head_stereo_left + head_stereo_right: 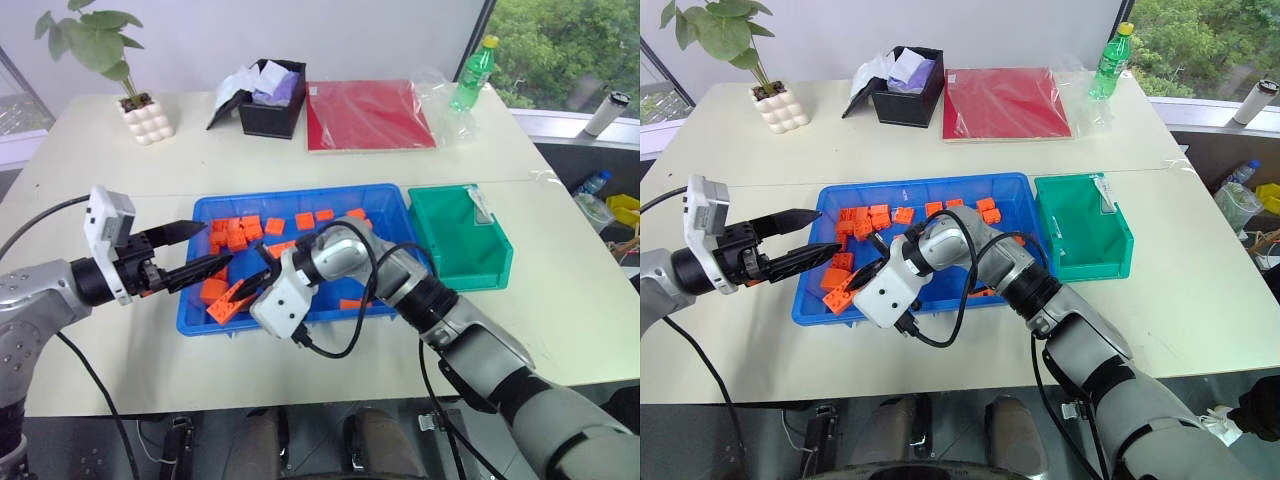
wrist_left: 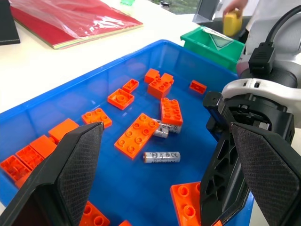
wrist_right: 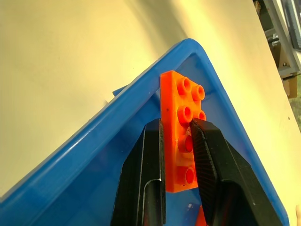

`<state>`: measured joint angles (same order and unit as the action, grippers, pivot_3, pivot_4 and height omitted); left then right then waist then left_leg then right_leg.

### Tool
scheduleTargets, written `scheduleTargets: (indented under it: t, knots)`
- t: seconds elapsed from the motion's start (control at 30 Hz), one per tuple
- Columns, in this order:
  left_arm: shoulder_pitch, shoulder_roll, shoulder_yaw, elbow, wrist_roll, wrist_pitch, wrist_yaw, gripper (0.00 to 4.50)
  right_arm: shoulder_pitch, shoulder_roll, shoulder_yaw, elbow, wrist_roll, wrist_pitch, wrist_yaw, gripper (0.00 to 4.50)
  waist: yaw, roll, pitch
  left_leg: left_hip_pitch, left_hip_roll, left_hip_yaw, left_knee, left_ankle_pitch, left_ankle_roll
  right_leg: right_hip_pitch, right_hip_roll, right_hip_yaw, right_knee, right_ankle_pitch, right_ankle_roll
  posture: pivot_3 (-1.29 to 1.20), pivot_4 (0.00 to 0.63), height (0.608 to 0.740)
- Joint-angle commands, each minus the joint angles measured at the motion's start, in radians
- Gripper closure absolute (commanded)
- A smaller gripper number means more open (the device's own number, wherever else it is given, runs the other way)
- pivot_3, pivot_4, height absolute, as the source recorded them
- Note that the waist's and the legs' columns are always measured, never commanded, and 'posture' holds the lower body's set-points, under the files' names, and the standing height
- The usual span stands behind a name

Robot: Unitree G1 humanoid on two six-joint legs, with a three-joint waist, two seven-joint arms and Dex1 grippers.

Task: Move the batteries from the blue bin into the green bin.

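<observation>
The right gripper (image 3: pixel 178 141) is clenched on an orange brick (image 3: pixel 181 127) over the blue bin (image 3: pixel 70 155); the left gripper (image 1: pixel 195 250) stands released.

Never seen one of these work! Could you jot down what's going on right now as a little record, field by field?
Right gripper: shut on an orange block, over the blue bin's corner
Left gripper: open, holding nothing
Batteries: lying in the blue bin among blocks
Green bin: beside the blue bin
</observation>
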<state>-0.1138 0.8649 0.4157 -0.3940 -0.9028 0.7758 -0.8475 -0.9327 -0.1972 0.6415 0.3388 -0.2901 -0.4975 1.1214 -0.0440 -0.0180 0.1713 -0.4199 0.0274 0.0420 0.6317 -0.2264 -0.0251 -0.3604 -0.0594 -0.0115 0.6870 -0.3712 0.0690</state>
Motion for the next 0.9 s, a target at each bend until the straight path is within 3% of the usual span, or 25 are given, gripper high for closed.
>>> scheduleTargets:
  t: [0.03, 0.53, 0.63, 0.83, 0.9]
  knots:
    - [-0.010, 0.017, 0.029, -0.010, -0.003, -0.014, -0.008, 0.00, -0.005, 0.013, 0.007, 0.021, -0.009, -0.015, -0.023, 3.77, 0.000, 0.000, 0.000, 0.000, 0.000, 0.000, 0.000, 0.000, 0.000, 0.000, 0.000, 0.000, 0.000, 0.000, 0.000, 0.00, 0.150, 0.740]
    - [0.021, 0.005, 0.044, -0.037, -0.011, -0.014, 0.011, 0.00, -0.055, 0.104, 0.022, 0.213, -0.066, -0.083, -0.123, 3.77, -0.001, 0.000, 0.000, 0.000, 0.000, 0.000, 0.000, 0.000, 0.000, 0.000, 0.000, 0.000, 0.000, 0.000, 0.000, 0.00, 0.150, 0.740]
    - [0.024, 0.003, 0.045, -0.040, -0.012, -0.015, 0.014, 0.00, -0.052, 0.105, 0.024, 0.220, -0.065, -0.086, -0.120, 2.85, -0.001, 0.000, 0.000, 0.000, 0.000, 0.000, 0.000, 0.000, 0.000, 0.000, 0.000, 0.000, 0.000, 0.000, 0.000, 0.00, 0.150, 0.740]
    - [0.022, 0.001, 0.038, -0.039, -0.011, -0.018, 0.015, 0.00, -0.073, 0.093, 0.026, 0.256, -0.121, -0.119, -0.182, 0.03, 0.000, 0.000, 0.000, 0.000, 0.000, 0.000, 0.000, 0.000, 0.000, 0.000, 0.000, 0.000, 0.000, 0.000, 0.000, 0.00, 0.150, 0.740]
    - [0.022, 0.001, 0.037, -0.036, -0.010, -0.019, 0.013, 0.00, -0.087, 0.086, 0.009, 0.250, -0.119, -0.098, -0.178, 0.03, 0.000, 0.000, 0.000, 0.000, 0.000, 0.000, 0.000, 0.000, 0.000, 0.000, 0.000, 0.000, 0.000, 0.000, 0.000, 0.00, 0.150, 0.740]
